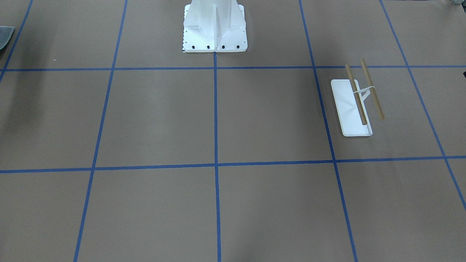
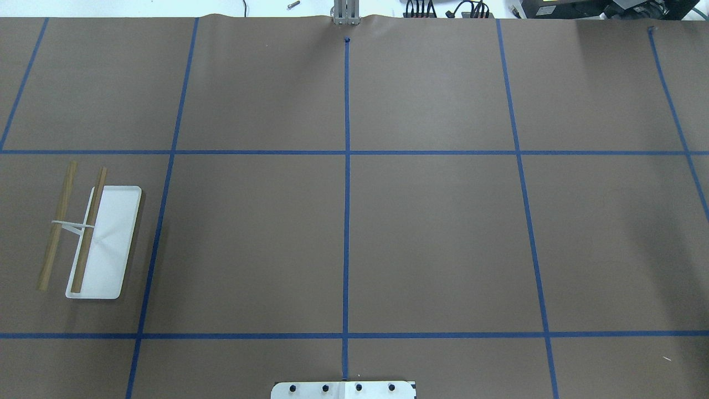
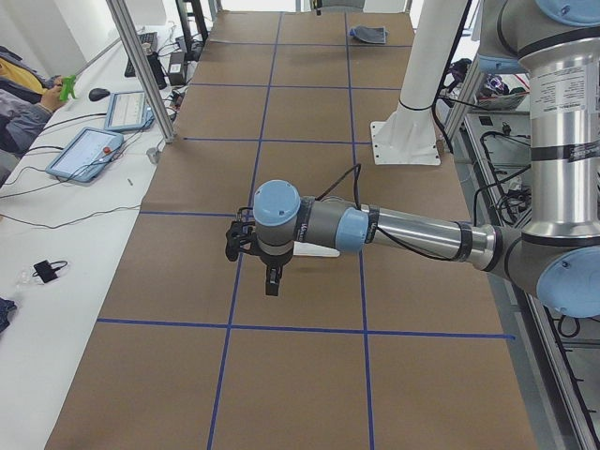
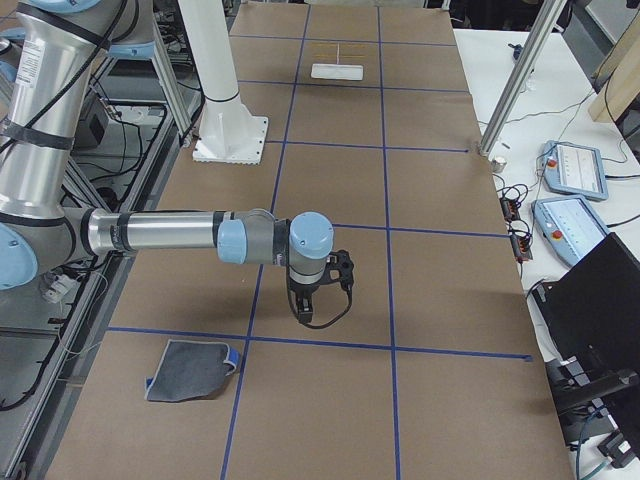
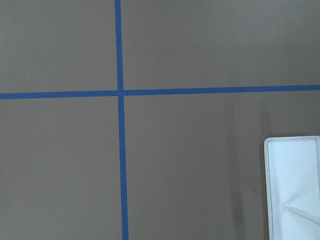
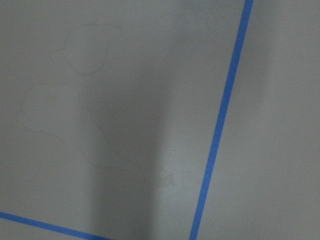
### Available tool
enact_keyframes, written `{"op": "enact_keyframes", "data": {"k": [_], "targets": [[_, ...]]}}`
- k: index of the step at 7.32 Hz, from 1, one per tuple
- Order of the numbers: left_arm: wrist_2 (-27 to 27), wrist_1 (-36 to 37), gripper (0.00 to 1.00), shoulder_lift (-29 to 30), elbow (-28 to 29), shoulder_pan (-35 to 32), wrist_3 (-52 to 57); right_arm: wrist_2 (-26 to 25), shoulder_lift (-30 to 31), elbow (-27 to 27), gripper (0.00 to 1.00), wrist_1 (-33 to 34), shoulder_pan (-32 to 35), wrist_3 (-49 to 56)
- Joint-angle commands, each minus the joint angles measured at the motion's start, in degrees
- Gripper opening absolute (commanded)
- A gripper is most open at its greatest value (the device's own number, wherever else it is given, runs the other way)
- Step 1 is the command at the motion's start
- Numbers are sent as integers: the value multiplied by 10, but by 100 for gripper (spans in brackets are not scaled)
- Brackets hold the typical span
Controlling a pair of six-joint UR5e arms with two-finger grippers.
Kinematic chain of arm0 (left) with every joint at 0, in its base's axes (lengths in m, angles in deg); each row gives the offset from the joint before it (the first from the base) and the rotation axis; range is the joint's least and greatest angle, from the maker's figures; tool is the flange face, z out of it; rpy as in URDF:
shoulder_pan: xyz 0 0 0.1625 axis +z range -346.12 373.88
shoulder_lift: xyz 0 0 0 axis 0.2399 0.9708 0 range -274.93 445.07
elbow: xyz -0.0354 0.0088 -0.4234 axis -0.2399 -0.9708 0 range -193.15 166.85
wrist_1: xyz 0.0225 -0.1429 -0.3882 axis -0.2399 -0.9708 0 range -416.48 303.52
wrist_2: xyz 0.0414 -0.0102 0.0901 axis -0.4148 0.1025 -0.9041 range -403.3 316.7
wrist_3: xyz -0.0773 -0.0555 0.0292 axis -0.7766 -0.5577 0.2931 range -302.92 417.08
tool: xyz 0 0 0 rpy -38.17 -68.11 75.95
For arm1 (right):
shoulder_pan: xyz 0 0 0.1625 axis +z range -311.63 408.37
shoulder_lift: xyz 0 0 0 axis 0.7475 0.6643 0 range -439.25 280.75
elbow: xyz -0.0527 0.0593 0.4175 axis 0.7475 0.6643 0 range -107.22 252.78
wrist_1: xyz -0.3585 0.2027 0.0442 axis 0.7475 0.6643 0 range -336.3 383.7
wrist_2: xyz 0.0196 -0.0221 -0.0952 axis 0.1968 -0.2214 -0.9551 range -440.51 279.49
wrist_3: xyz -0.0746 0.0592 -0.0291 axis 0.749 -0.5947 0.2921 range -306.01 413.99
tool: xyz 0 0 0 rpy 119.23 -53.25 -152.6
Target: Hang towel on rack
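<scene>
A brown-papered counter (image 2: 432, 233) is marked into squares by blue tape lines (image 2: 347, 221). Two of these cross near the left end effector (image 3: 272, 284). A white bolted pedestal (image 1: 214, 29) stands well apart from that end effector and from the right end effector (image 4: 303, 315). Across the counter's far edge from the left end effector, a white side table (image 3: 56, 244) carries two tablets (image 3: 84, 155) and a computer mouse (image 3: 99, 94). An aluminium post (image 3: 141, 66) rises just beside them.

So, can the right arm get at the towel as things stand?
Probably yes: the towel lies on the table close to the right arm, with nothing on it or between them.
</scene>
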Motion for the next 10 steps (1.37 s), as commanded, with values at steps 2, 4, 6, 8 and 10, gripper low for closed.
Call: {"op": "enact_keyframes", "data": {"k": [2, 4, 6, 8, 10], "targets": [[0, 0, 98, 0, -1, 1, -2, 28, 14, 63, 100, -6, 2, -130], [0, 0, 98, 0, -4, 1, -2, 18, 23, 61, 100, -9, 5, -133], [0, -12, 98, 1, -6, 1, -2, 21, 41, 64, 100, -9, 7, -136], [0, -22, 98, 0, -8, 1, -2, 22, 49, 78, 100, -9, 11, -136], [-1, -38, 98, 0, -8, 0, -3, 36, 48, 98, 100, -9, 10, -136]]}}
